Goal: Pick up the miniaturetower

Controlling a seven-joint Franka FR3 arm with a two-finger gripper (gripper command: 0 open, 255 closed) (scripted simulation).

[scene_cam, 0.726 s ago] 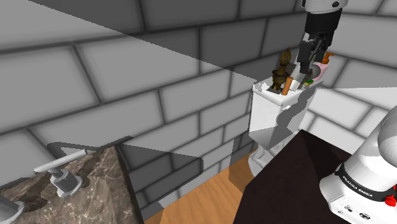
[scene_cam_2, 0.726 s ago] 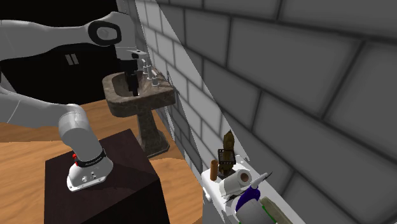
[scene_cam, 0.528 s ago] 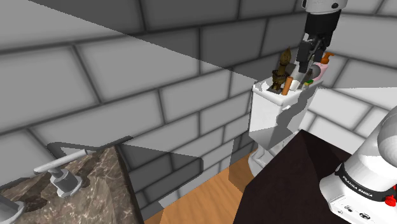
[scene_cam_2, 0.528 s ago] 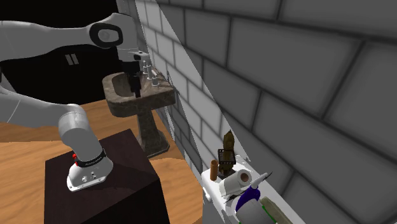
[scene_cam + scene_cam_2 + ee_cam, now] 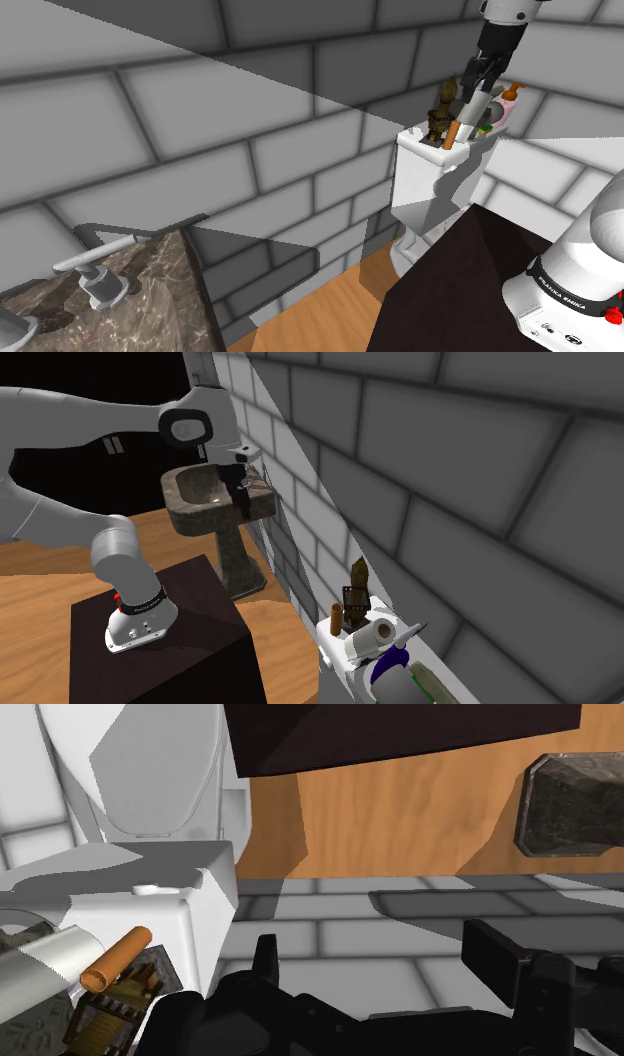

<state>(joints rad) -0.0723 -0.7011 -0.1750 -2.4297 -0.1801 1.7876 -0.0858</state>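
Observation:
The miniature tower [image 5: 440,108] is a small brown, pointed model standing upright on the white toilet tank [image 5: 425,182] against the brick wall. It also appears in the second exterior view [image 5: 357,590] and, close to my fingers, in the wrist view [image 5: 108,1012]. An orange cylinder [image 5: 453,132] leans right beside it. My black gripper [image 5: 470,98] hangs tilted just above and to the shoulder view's right of the tower. It is open [image 5: 385,969], with nothing between the fingers [image 5: 266,960].
A white paper roll [image 5: 370,640] and other small items crowd the tank top beside the tower. A stone sink [image 5: 215,502] with a faucet [image 5: 95,262] stands along the same wall. The dark stand [image 5: 165,652] sits on a wooden floor [image 5: 400,814].
The arm has swung toward the brick wall. In the shoulder view the gripper has tilted and shifted left, closer to the tower. The things on the tank have not moved.

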